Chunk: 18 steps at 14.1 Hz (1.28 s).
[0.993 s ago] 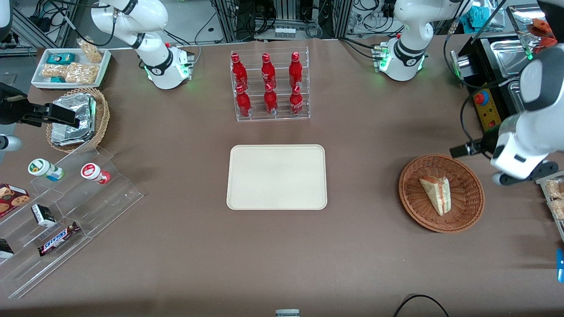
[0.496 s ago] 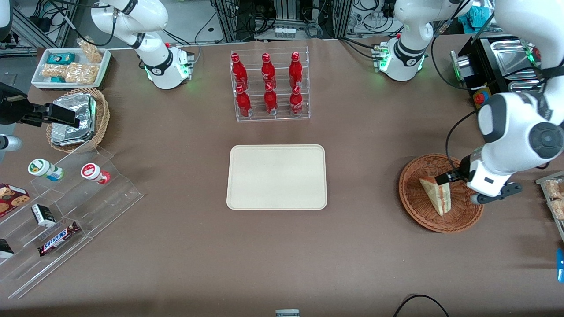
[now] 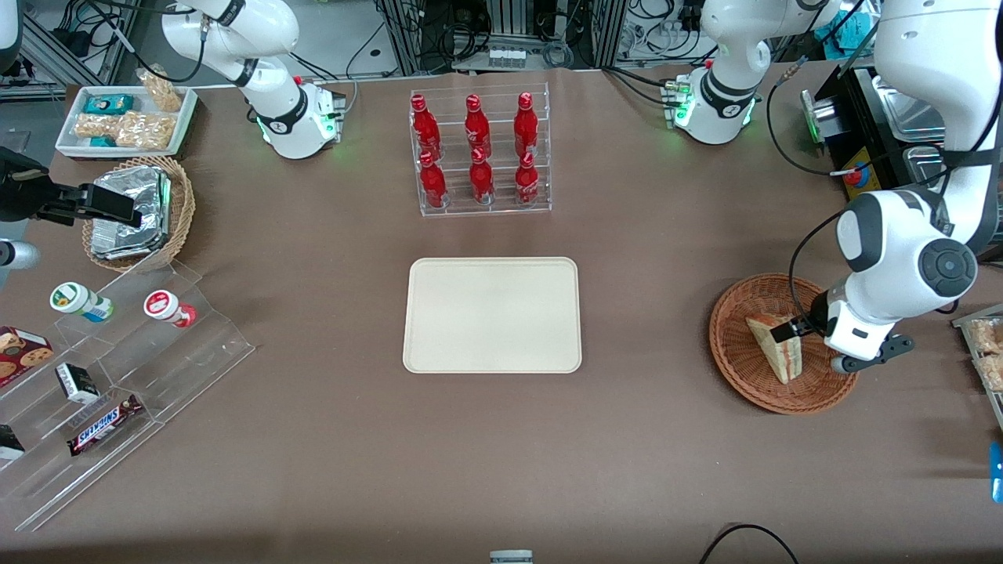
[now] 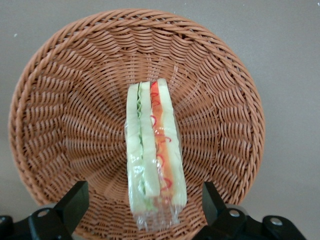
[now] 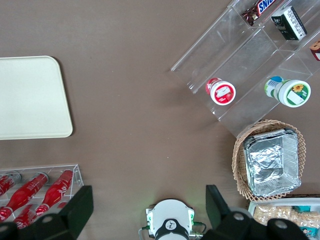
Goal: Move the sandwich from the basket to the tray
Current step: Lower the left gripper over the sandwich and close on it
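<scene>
The sandwich [image 3: 772, 346] is a clear-wrapped wedge of pale bread with red and green filling, lying in the reddish-brown wicker basket [image 3: 736, 368] toward the working arm's end of the table. My left arm's gripper [image 3: 787, 329] hangs low over the basket at the sandwich's wide end. In the left wrist view the gripper [image 4: 143, 196] is open. One black finger [image 4: 75, 200] stands on each side of the sandwich [image 4: 155, 150], apart from it, with the basket's weave [image 4: 60, 110] below. The cream tray [image 3: 492, 313] lies bare at the table's middle and also shows in the right wrist view [image 5: 30, 97].
An acrylic rack of red bottles [image 3: 479, 153] stands farther from the front camera than the tray. Toward the parked arm's end are a small tan basket with foil packets [image 3: 137, 211], a white snack bin [image 3: 125, 117] and acrylic steps with snacks [image 3: 117, 368].
The left arm swung in from the table's edge and came down over the basket. Its gripper now sits lower, at the sandwich's wide end. The sandwich has not moved.
</scene>
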Motion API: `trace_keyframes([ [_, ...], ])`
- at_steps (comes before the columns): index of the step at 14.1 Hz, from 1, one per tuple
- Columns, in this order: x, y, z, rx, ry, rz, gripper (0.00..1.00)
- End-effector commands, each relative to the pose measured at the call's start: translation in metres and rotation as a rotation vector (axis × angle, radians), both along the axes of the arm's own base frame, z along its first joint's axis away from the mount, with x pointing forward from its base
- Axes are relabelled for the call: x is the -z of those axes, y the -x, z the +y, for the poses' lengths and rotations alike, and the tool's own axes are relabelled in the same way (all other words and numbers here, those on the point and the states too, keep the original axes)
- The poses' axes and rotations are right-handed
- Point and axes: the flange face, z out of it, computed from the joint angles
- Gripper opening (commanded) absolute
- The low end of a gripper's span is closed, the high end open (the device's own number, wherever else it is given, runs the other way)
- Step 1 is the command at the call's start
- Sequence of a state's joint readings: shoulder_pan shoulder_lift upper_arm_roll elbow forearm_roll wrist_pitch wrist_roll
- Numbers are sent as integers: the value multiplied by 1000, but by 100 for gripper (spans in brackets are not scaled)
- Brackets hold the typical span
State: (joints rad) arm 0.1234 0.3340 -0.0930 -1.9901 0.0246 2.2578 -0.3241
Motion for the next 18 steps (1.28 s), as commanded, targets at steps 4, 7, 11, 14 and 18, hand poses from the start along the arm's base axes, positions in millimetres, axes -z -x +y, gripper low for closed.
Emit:
trace_keyframes([
  [4,50,12,-2,-38,12,-23,100],
  [7,59,16,-2,-51,13,-20,73],
  [11,58,15,-2,-74,9,-15,15],
  [14,40,12,-7,-70,6,-38,14],
  [18,-9,18,-81,7,0,4,13],
])
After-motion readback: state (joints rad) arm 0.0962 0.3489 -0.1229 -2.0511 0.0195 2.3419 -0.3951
